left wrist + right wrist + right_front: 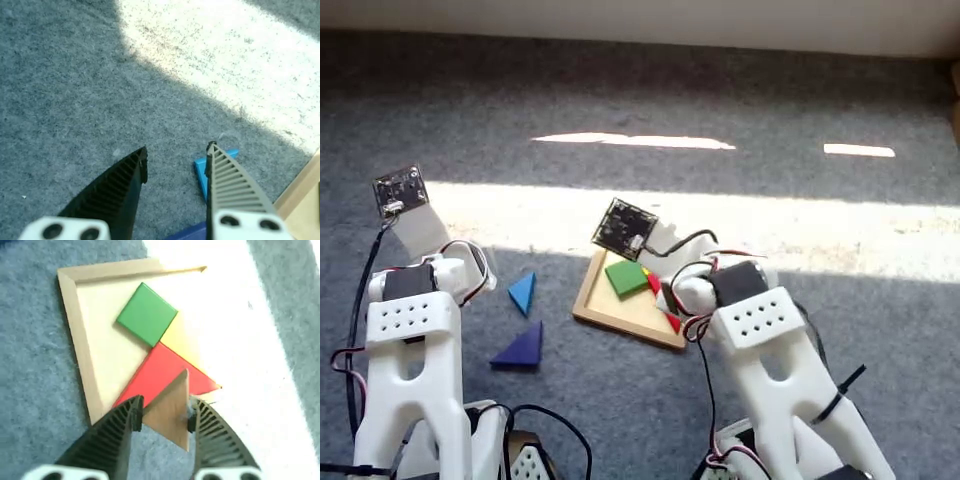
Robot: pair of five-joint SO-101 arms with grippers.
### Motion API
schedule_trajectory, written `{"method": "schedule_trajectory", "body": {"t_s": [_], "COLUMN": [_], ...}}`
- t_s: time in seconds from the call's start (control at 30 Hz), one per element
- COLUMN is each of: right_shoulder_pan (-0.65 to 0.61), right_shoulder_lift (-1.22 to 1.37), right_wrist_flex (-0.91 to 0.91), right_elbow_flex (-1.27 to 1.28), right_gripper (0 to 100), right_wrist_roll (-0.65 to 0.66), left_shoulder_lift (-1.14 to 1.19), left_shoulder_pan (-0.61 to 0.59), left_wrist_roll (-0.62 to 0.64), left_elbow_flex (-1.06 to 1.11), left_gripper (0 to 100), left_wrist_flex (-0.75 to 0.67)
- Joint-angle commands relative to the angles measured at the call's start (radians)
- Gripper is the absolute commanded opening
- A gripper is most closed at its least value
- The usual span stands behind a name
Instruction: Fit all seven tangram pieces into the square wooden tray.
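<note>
The square wooden tray (70,315) lies on the grey carpet and holds a green square (147,314), a yellow piece (182,342) and a red triangle (160,372). My right gripper (164,412) hangs over the tray's edge, shut on a brown wooden triangle (172,395). A light blue triangle (523,292) and a dark blue triangle (522,347) lie on the carpet left of the tray (620,315). My left gripper (177,147) stands open over bare carpet, with the light blue triangle (201,170) just beside one fingertip.
Grey carpet covers the whole floor, crossed by a bright band of sunlight (720,215) beyond the tray. The right arm's body (760,320) stands at the tray's near right corner. The left arm's body (410,320) stands left of the blue pieces.
</note>
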Motion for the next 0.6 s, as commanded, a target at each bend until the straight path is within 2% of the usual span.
{"method": "schedule_trajectory", "body": {"t_s": [0.0,0.37,0.57], "right_shoulder_pan": [-0.038,-0.064,-0.122], "right_shoulder_lift": [0.076,0.292,0.349], "right_wrist_flex": [-0.110,-0.369,-0.463], "right_elbow_flex": [-0.054,-0.056,-0.056], "right_gripper": [7.3,7.3,7.3], "right_wrist_roll": [0.115,0.477,0.542], "left_shoulder_lift": [-0.019,-0.021,-0.021], "left_shoulder_pan": [-0.016,-0.016,-0.016], "left_wrist_roll": [0.008,0.008,0.008], "left_elbow_flex": [-0.005,-0.005,-0.007], "left_gripper": [20,20,20], "left_wrist_flex": [-0.012,-0.012,-0.012]}}
